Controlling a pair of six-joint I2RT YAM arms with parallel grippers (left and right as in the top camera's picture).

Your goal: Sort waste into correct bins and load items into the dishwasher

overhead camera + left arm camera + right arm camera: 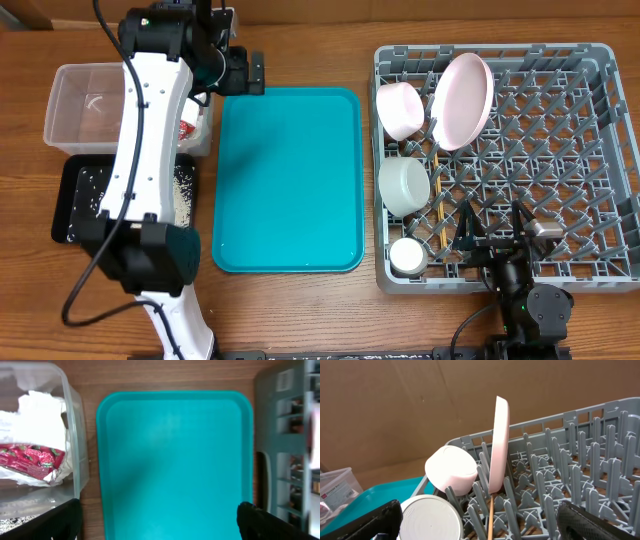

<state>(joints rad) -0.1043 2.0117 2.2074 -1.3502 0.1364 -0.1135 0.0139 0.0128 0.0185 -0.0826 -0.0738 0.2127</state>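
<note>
Wooden tabletop (300,315) carries everything. Upper left, the clear tub (100,67) holds one napkin (42,405) and one red wrapper (30,457), so it apparently serves as the dry-waste bin. Below it, the black tray (68,215) holds scattered rice grains (95,185). Left jaws hover beside the tub's right edge, spread wide, gripping nothing. Centre, the teal tray (290,180) shows nothing on it, so clearing looks finished. Right of frame, the grey rack (590,150) holds one plate (462,100) wedged on edge between pegs; one white bowl (400,108) and one grey-green bowl (405,185), both tipped against pegs; one cup (408,257); and chopsticks (437,195) too close together to count. Right jaws sit over the rack's lower edge, wide apart, empty.
</note>
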